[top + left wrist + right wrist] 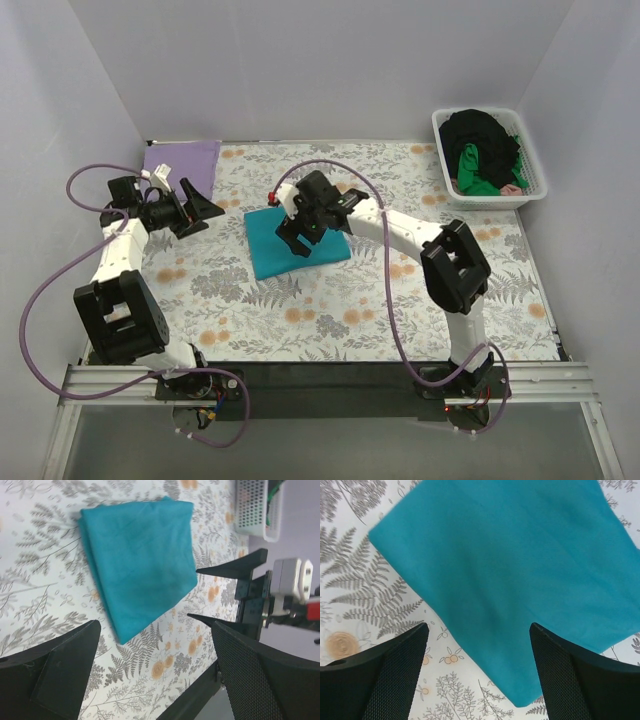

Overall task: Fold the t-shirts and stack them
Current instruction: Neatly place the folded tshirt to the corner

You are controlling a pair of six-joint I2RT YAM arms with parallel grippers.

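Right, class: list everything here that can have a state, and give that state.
Teal cloth t-shirt: folded, flat on the floral tablecloth.
Lavender purple cloth t-shirt: folded, at the far left corner.
Black cloth t-shirt: crumpled in the white slatted plastic basket.
Bright green cloth t-shirt: crumpled in that basket.
Left fingers: open, empty.
Right fingers: open, empty, over the teal t-shirt.

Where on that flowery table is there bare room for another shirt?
Bare: the table cloth between the teal t-shirt and the near edge, and behind it toward the basket. Crowded: under the right gripper; far-left corner holding the lavender t-shirt.
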